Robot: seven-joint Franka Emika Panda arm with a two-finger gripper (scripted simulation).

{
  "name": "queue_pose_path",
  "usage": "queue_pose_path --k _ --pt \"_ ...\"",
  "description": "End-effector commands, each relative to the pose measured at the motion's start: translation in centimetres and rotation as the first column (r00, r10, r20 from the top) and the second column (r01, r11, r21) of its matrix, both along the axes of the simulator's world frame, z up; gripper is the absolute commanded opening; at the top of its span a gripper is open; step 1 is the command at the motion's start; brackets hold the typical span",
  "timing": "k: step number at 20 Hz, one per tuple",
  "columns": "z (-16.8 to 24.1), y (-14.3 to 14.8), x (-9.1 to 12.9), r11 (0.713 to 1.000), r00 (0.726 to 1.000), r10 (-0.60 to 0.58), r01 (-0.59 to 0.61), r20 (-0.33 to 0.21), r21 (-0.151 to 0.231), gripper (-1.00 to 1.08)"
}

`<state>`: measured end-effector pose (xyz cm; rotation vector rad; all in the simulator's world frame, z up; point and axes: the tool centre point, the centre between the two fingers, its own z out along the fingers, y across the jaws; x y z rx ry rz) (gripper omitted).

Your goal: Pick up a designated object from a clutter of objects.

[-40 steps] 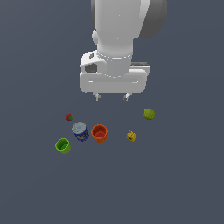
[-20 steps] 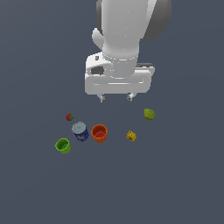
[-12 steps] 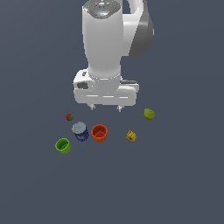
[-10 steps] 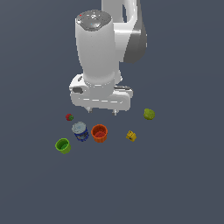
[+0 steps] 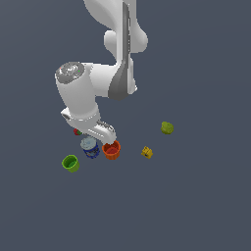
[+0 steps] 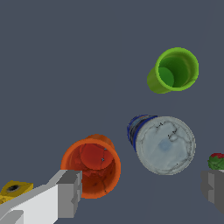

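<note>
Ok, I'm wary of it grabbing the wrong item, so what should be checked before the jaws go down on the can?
1. Jaws open wide: ok, gripper fingers sit far apart.
2. Can upright, lid up: ok.
3. Can between the fingers: cannot tell; it lies ahead of them in the wrist view.
4. Orange cup clear of the finger: not ok, they overlap in view.
5. Red fruit clear of the other finger: not ok, right beside it.
6. Green cup clear: ok.

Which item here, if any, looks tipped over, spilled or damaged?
Nothing stands out. The blue can, orange cup and green cup all stand upright and apart, cups empty. The open gripper hangs above them, touching nothing.
</note>
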<state>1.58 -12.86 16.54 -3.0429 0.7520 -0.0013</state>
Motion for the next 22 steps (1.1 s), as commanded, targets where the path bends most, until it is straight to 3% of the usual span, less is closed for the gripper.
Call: queue_pose_path --k 1,8,15,22 --pt "-1.7 -1.7 -0.5 0.998 0.998 -0.067 0.067 0.000 -0.002 1.00" --pt "-4.0 -4.0 -1.5 0.987 0.987 -0.161 0.161 -0.002 -0.006 1.00" --pt "-4.5 -4.1 -1.5 0.987 0.987 -0.160 0.160 -0.004 -0.006 1.00" --pt "-7.7 -4.1 -1.7 0.986 0.986 -0.165 0.165 -0.003 -0.007 1.00"
